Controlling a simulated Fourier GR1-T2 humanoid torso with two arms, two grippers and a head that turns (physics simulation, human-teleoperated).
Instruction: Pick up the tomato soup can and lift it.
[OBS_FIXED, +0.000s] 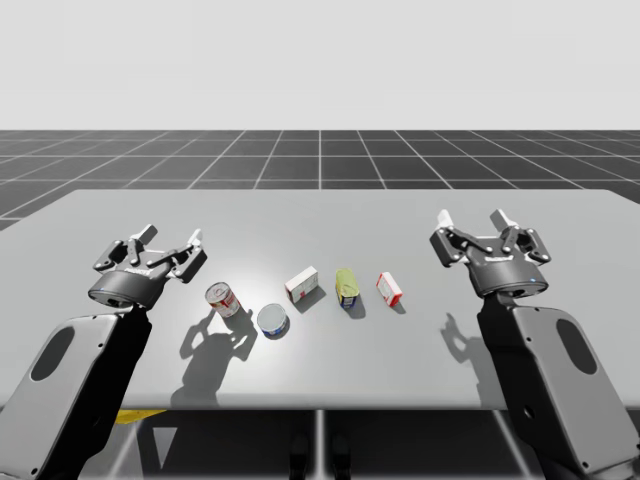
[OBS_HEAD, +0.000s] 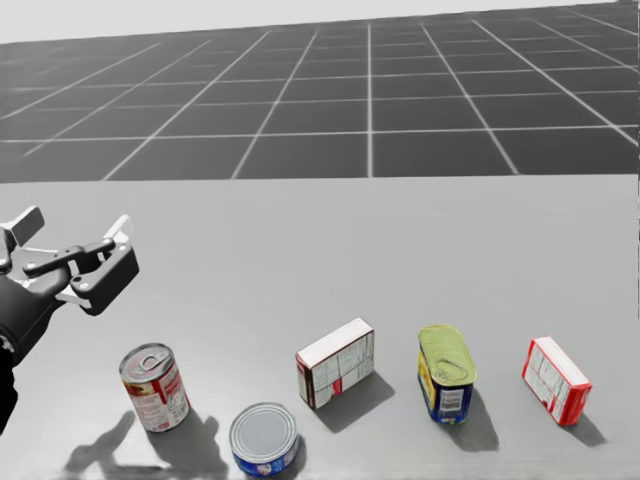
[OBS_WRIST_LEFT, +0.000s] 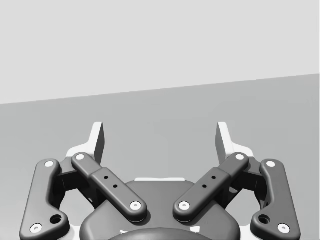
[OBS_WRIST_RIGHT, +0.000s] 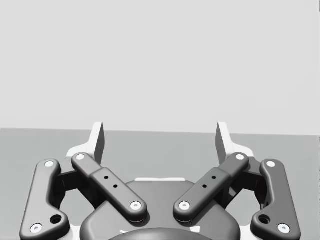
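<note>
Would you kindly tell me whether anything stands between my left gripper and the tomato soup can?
Nothing visible does. The left gripper, fingers open, hangs beside the red-and-white soup can with bare table between them; the flat blue can sits on the soup can's other side.

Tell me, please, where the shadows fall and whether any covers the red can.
High view: the shadows of the left gripper and right gripper fall on the table toward the camera; the left one's reaches the foot of the red can, label lit. Head view: the white box throws a short soft shadow to its right. Wrist views: even light, no glare.
</note>
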